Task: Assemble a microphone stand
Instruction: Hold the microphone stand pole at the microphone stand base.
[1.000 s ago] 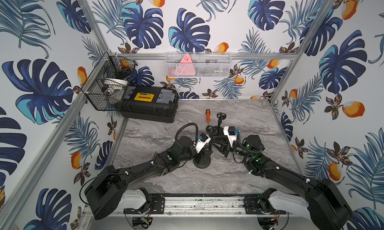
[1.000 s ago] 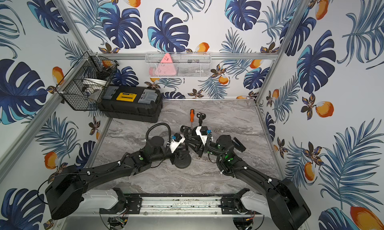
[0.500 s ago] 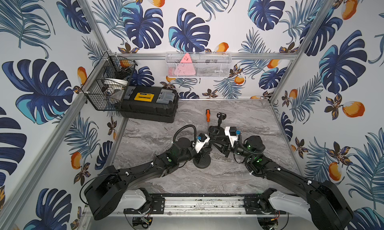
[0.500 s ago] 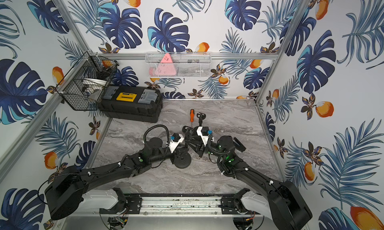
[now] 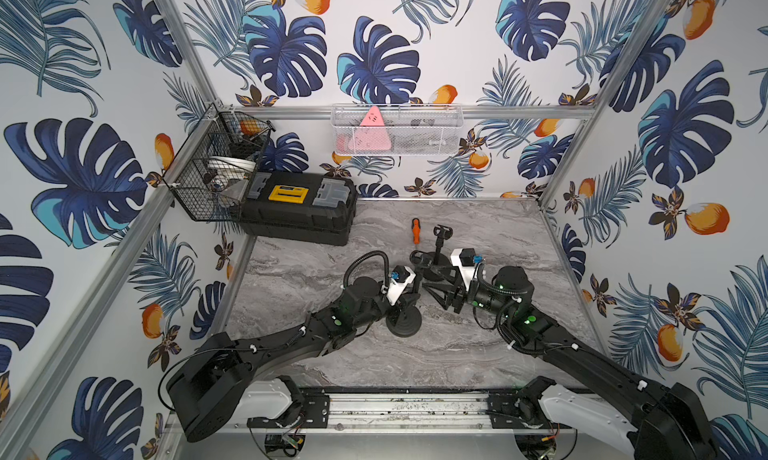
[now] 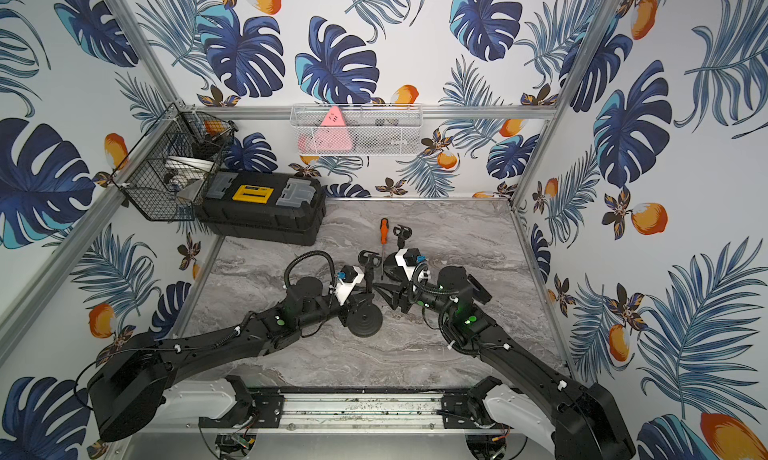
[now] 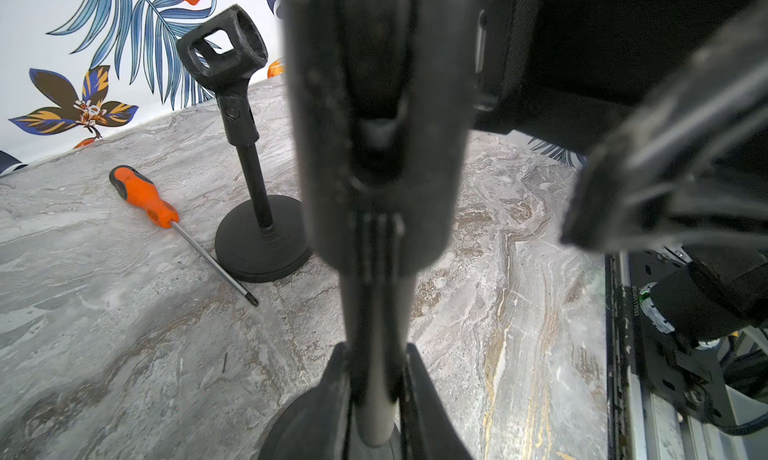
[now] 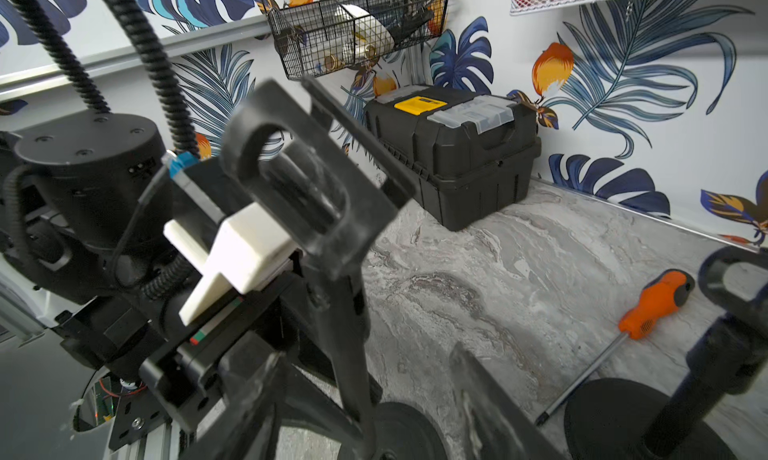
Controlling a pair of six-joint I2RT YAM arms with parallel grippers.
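A black microphone stand is in two pieces at mid-table: round base (image 5: 403, 322) (image 6: 365, 321) on the table, thin pole (image 7: 376, 345) with clip holder (image 5: 417, 257) (image 8: 291, 179) on top held in the air. My left gripper (image 5: 409, 300) (image 7: 376, 379) is shut on the pole near its lower end. My right gripper (image 5: 430, 289) (image 8: 370, 399) stands open, one finger on each side of the pole without touching it. In the left wrist view a right finger (image 7: 623, 187) shows beside the clip holder.
A second, complete microphone stand (image 5: 441, 233) (image 7: 249, 154) stands just behind, partly hidden by my right wrist. An orange-handled screwdriver (image 5: 415, 231) (image 8: 652, 304) lies beside it. A black toolbox (image 5: 297, 208) and a wire basket (image 5: 216, 166) fill the back left corner.
My right gripper has opened and let go of the stand's pole. The left gripper closed on the pole low down and has stayed there.
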